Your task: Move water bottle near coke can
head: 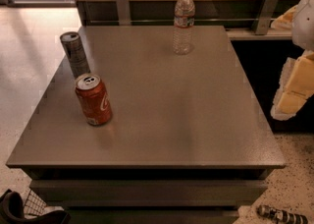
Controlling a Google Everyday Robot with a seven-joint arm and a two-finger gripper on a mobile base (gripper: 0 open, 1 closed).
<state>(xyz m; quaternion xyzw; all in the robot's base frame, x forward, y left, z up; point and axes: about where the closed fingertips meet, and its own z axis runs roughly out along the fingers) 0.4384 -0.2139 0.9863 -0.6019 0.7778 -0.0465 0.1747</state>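
Gripper [293, 90] right; two cans [93, 99] [75, 53], one bottle [184, 21]

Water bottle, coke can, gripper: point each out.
water bottle [184, 24]: camera view, label band at mid-body.
coke can [94, 102]: camera view, red side wall.
gripper [293, 92]: camera view, yellow part at the picture's right edge.

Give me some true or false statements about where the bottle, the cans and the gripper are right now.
1. The water bottle stands upright near the table's back edge. True.
2. The coke can lies on its side. False: it stands upright near the left edge.
3. The dark grey can stands behind the coke can. True.
4. The gripper holds the water bottle. False: it hangs beyond the table's right edge, far from the bottle.
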